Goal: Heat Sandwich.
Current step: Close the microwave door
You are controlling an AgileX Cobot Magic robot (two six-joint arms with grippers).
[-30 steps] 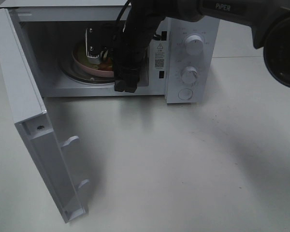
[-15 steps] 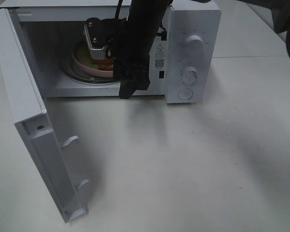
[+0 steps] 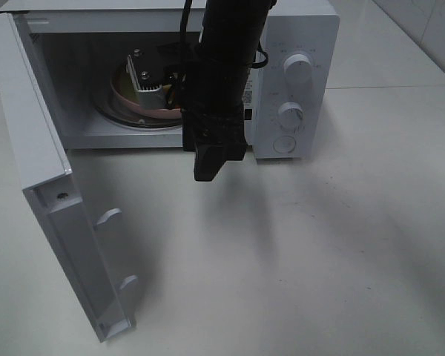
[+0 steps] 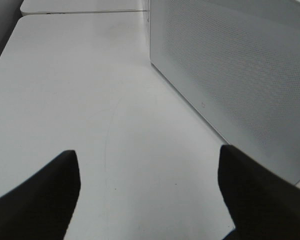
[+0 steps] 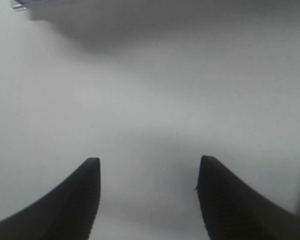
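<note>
The white microwave (image 3: 311, 30) stands open at the back of the table. Inside it, a round pink plate (image 3: 133, 104) rests on the glass turntable (image 3: 111, 115). The sandwich is hidden behind my right arm's wrist. My right gripper (image 3: 210, 162) hangs just outside the cavity, pointing down at the table. In the right wrist view its fingers (image 5: 80, 200) stand open with only bare table between them. My left gripper (image 4: 147, 200) is open and holds nothing, close to the microwave's perforated wall (image 4: 240, 75).
The microwave door (image 3: 52, 193) is swung wide open to the left and reaches toward the table's front edge. Two dials (image 3: 297, 67) and a round button (image 3: 285, 144) sit on the panel to the right of the cavity.
My right arm has drawn back out of the cavity toward the front, and its gripper now hangs over the table. The pink plate stays on the turntable.
</note>
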